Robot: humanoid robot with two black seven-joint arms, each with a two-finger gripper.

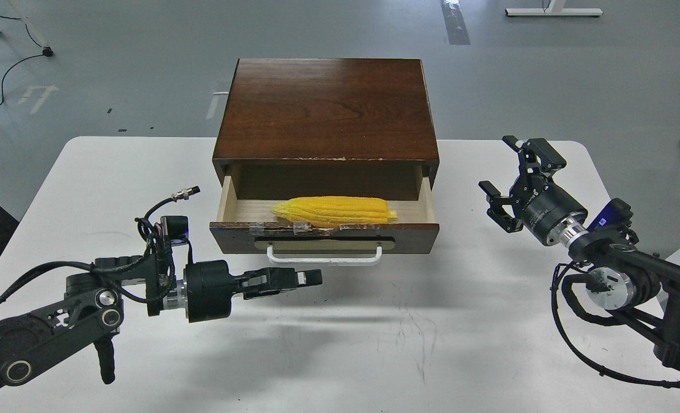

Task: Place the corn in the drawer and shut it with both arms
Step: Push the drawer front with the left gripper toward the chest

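Drawer (323,229) open at 12 o'clock, corn (333,210) filling the tray middle; slim gaps at both ends. Left gripper (311,278) at 7 o'clock, fingers together, just below white handle (324,256), crowding the front. Right gripper (515,175) spread at 3 o'clock, well apart. Bare table (408,344) at 6 o'clock.

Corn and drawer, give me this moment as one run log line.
corn: inside open drawer | left gripper: shut, near handle | right gripper: open, empty, right of drawer | drawer: not closed

Left gripper (308,279) closed — right gripper (509,178) spread
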